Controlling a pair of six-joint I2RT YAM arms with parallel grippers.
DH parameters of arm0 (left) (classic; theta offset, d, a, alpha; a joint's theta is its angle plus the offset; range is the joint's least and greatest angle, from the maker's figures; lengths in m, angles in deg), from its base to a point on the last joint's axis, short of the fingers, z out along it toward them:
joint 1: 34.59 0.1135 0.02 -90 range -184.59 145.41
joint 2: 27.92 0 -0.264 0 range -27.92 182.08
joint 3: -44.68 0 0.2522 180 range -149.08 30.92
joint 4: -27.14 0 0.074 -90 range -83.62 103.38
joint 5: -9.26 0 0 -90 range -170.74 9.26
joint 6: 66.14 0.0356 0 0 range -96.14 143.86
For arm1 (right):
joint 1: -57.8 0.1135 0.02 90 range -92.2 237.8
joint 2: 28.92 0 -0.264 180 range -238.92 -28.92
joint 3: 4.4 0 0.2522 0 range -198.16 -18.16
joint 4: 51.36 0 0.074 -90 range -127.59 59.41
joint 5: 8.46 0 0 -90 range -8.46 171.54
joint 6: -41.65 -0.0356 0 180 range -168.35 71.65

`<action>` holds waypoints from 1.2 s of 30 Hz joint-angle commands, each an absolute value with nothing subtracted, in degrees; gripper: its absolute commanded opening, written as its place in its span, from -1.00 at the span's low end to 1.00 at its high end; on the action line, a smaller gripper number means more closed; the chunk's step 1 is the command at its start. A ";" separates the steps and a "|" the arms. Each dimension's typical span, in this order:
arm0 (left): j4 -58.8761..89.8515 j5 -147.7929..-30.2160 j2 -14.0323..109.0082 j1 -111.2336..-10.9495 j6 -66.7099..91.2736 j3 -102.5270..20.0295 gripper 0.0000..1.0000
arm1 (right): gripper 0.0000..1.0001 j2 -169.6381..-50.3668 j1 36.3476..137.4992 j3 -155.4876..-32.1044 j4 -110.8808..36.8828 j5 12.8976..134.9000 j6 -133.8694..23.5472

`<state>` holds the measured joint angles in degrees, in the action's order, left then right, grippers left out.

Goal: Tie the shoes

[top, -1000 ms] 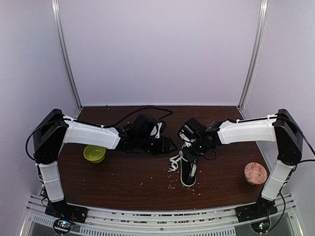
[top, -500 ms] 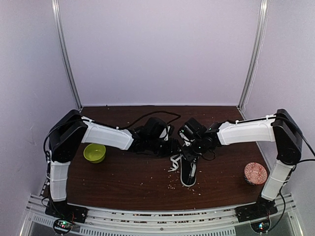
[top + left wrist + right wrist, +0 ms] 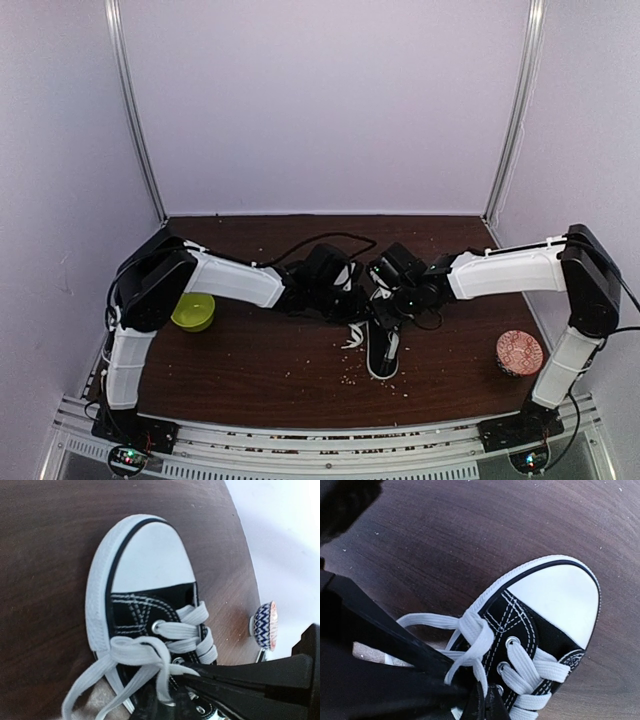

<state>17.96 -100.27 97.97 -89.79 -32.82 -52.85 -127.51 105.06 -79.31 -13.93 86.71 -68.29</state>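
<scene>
The shoe [image 3: 382,352], a black sneaker with a white toe cap [image 3: 145,555], lies mid-table with its toe toward the far edge. Its white laces [image 3: 130,650] are crossed in a loose knot over the lower eyelets, and loose ends trail off its left side [image 3: 352,335]. Both grippers meet over the laced part. My left gripper [image 3: 352,300] [image 3: 167,705] is shut on a lace strand that runs down into its jaws. My right gripper [image 3: 385,308] [image 3: 490,702] is shut on another strand beside the eyelets. Each wrist view shows the other gripper's black finger reaching in from the side.
A green bowl [image 3: 192,312] sits at the left of the table under the left arm. A patterned round cup [image 3: 519,352] [image 3: 265,625] stands at the right near the right arm's base. Small crumbs are scattered around the shoe. Black cables loop behind the grippers.
The left arm has swung right until its gripper reached the shoe beside the right gripper. Both grippers have closed on the laces. The shoe has stayed put.
</scene>
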 commanded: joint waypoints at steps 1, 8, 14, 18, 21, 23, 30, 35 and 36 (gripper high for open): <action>20.05 -100.78 99.26 -90.14 -33.10 -54.68 -0.91 | -1.00 -123.56 105.04 -77.24 -15.54 89.64 -70.65; 28.28 -90.00 87.57 -90.40 -35.49 -39.30 -1.00 | -1.00 -111.17 104.99 -66.68 -17.76 104.11 -85.62; 28.88 -91.41 83.82 -90.55 -37.01 -34.24 -1.00 | -0.98 -101.20 104.69 -52.70 -20.80 108.29 -103.16; 30.95 -92.43 83.84 -90.67 -38.41 -30.59 -1.00 | -0.70 -99.24 104.71 -46.88 -22.50 105.76 -108.56; 31.14 -92.42 83.75 -90.67 -38.46 -28.98 -1.00 | -0.51 -97.89 104.56 -45.19 -21.76 104.59 -109.22; 31.16 -92.28 83.51 -90.67 -38.39 -28.15 -1.00 | -0.34 -96.14 104.43 -45.02 -20.32 104.77 -108.68; 30.18 -90.88 80.71 -90.67 -37.38 -25.33 -0.90 | -0.04 -86.22 100.14 -42.76 -17.76 103.98 -104.80; 25.75 -90.26 77.27 -90.67 -33.66 -25.84 -0.37 | 0.43 -79.81 97.09 -40.70 -23.86 95.13 -94.28; 24.27 -89.78 76.49 -90.67 -32.69 -26.18 -0.33 | 0.48 -78.88 96.91 -41.03 -23.55 94.54 -92.95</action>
